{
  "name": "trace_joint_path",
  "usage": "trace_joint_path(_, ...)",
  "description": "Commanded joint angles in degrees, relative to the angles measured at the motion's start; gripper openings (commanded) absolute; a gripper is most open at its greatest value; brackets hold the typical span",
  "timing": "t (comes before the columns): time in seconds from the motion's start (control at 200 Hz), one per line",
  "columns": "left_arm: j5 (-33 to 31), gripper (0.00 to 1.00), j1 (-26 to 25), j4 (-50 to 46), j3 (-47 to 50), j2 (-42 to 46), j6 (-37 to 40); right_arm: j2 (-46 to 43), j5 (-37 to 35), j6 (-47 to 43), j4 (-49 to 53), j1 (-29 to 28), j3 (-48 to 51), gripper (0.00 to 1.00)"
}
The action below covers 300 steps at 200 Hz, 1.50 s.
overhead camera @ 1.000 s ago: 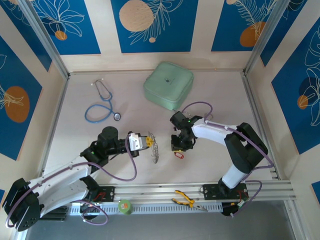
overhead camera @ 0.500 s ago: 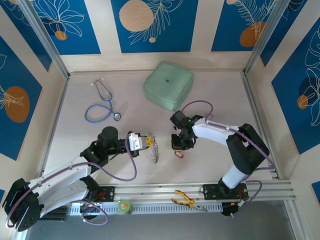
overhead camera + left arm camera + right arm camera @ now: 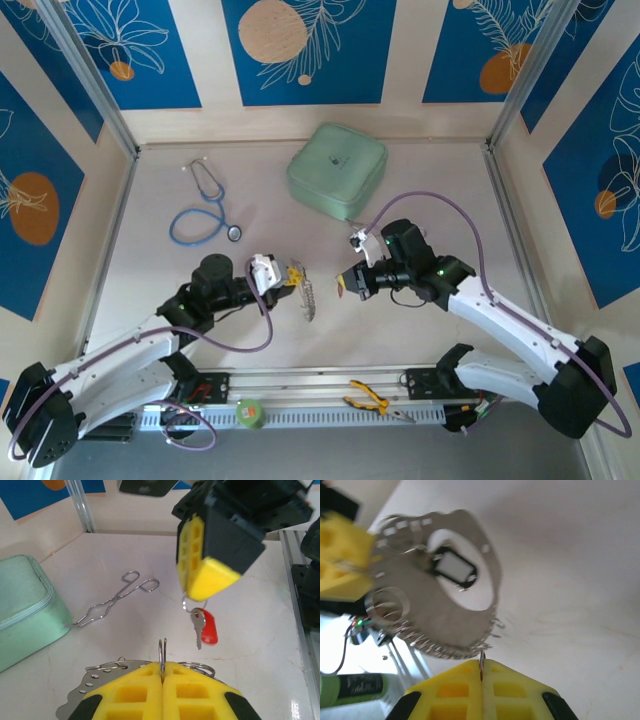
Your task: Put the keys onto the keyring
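Grips the keyring (image 3: 102, 680) in the left gripper (image 3: 162, 669), yellow pads pressed together on one thin wire loop standing upright between them. Holds it over the near middle of the table (image 3: 430, 180). Flat, crescent-shaped and silvery as seen from the right wrist, punched with small slots along the outer edge. Strung with several split rings, and fringed with small metal bits along the lower curve. Seen edge-on from above, long axis running from the pads toward the near edge, tilted slightly right.

Pinches a small split ring in the right gripper (image 3: 481, 674), jaws fully closed on it. Dangles the key (image 3: 196, 626) from that ring: plain silver metal, long axis vertical, blade pointing down at the table. Touching it, the red tag (image 3: 210, 628), smooth oblong plastic, also hanging lengthwise down. Just beyond the keyring, facing it, apart from it.

Elsewhere on the pale, faintly veined surface:
- scissor-handled metal tongs, lying flat with their two loops toward the right
- soft mint case (image 3: 22, 612), zipped, with rounded corners
- blue stethoscope (image 3: 205, 212), far left
- yellow pliers (image 3: 373, 400), on the front rail
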<state>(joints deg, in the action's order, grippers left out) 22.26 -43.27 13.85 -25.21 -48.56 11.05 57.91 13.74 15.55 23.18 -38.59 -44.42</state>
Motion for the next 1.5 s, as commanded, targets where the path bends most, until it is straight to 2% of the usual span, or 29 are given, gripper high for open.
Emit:
trace_joint_path(0.0,-0.2,0.00,-0.4,0.0,-2.5,1.4,-3.0,-2.1,10.1,-7.0,-2.5,0.3,-0.3,0.00)
trace_joint_path(0.205,1.9,0.00,-0.4,0.9,-2.0,1.1,-3.0,0.9,15.9,-7.9,-0.1,0.2,-5.1,0.00)
trace_joint_path(0.41,2.4,0.00,-0.4,2.4,-1.6,0.5,0.1,5.2,18.2,-7.1,-0.1,-1.1,-9.3,0.00)
trace_joint_path(0.685,2.1,0.00,-0.3,2.4,-2.7,-1.2,4.2,7.8,13.7,-7.8,-0.7,-3.8,-11.8,0.00)
trace_joint_path(1.015,2.8,0.00,-0.3,2.7,-2.8,-1.2,3.9,11.5,9.1,-7.9,-1.3,-5.3,-13.5,0.00)
trace_joint_path(1.495,3.3,0.00,-0.4,2.8,-2.7,-1.3,3.7,12.4,8.4,-6.3,-4.3,-5.3,-13.0,0.00)
